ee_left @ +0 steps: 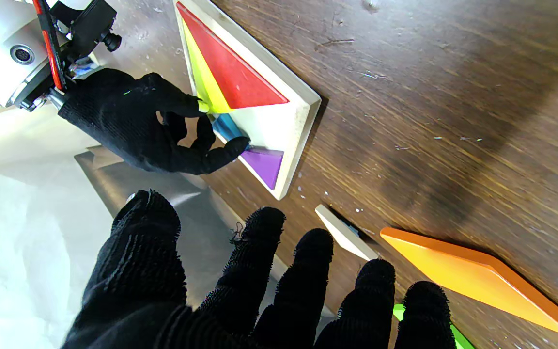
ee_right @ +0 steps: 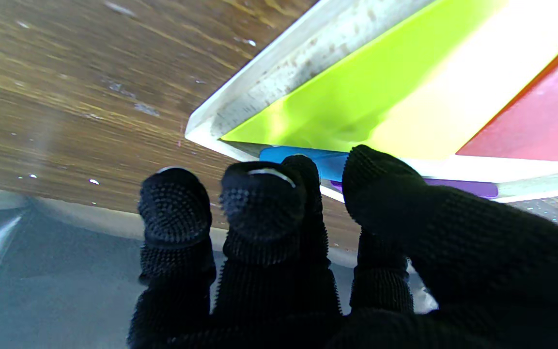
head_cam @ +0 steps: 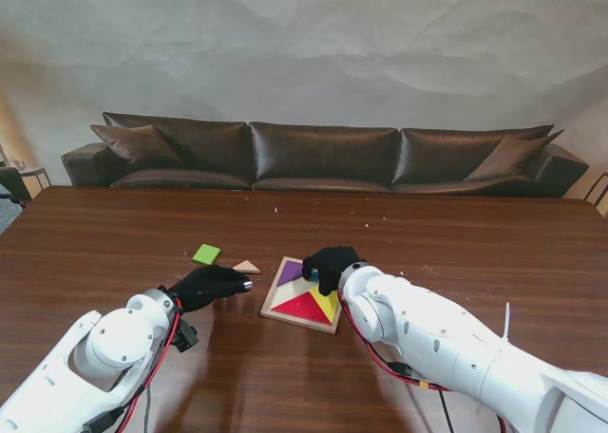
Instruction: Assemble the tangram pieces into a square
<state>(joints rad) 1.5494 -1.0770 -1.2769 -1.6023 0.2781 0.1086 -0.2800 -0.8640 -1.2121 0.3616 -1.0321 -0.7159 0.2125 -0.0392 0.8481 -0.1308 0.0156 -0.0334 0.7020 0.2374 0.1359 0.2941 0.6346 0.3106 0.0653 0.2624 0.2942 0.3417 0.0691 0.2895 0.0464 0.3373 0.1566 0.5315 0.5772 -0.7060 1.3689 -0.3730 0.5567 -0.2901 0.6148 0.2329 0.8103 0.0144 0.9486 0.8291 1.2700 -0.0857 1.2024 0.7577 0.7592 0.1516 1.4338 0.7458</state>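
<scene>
Right hand (head_cam: 330,265) pinches the blue piece (ee_left: 228,128) inside the tray (head_cam: 276,286), fingertips (ee_left: 234,145) on it. Left hand (head_cam: 211,285) hangs empty, fingers spread, beside the orange piece (ee_left: 477,276). Blue piece mostly hidden by fingers.

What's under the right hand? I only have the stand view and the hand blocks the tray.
Observer: A blue piece, lying in the tray between the yellow piece and the purple piece.
Operator: Pinched?
Observer: Cannot confirm. The right hand has a fingertip on it and its thumb at the yellow piece's edge.
Operator: Left hand?
Observer: The left hand is empty, with its fingers spread. An orange piece lies on the table by its fingertips.
</scene>
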